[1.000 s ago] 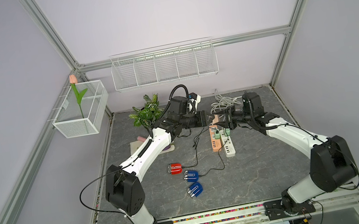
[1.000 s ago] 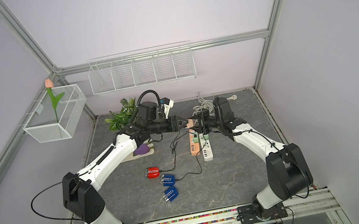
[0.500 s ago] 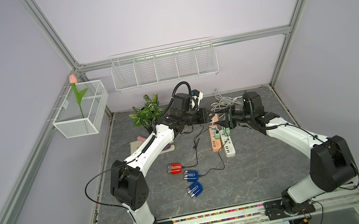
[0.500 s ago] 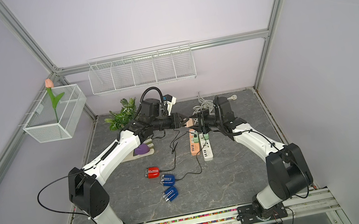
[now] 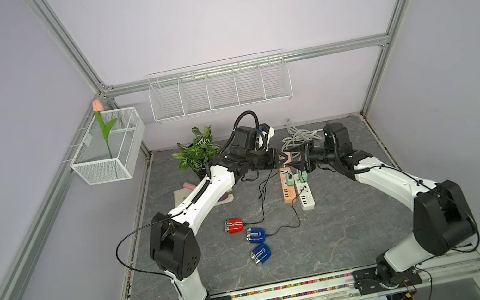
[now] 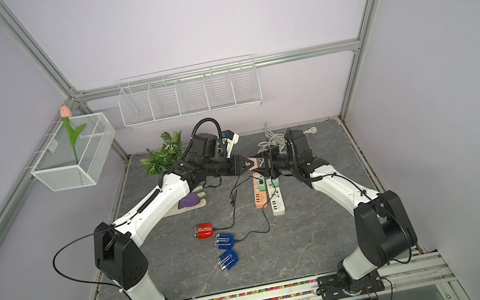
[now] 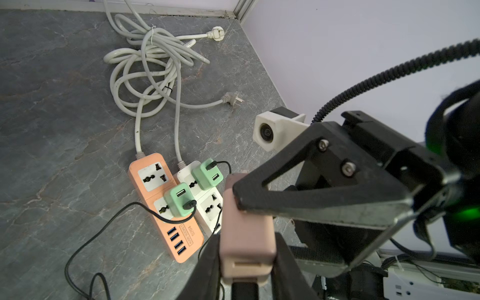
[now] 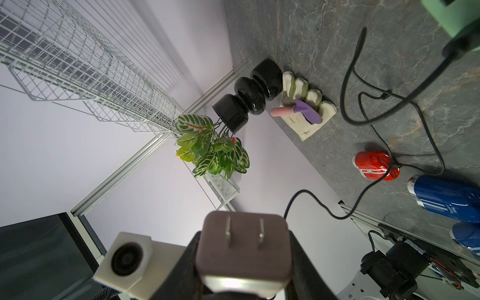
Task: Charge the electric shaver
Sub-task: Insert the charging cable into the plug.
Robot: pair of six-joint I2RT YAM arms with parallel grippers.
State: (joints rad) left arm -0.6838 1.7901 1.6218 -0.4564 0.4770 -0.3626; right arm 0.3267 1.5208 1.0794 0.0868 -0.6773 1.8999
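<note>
Right wrist: pink adapter in right hand

Grey marbled tabletop: orange strip, white strip, cable coil, red shaver, two blue shavers, potted plant.

A robotics lab test cell: aluminium frame posts and bare lilac walls box in a grey stone-look tabletop. In both top views a left arm and a right arm stand bolted to a rail along the lower edge, and a wire basket hangs at the upper middle
</note>
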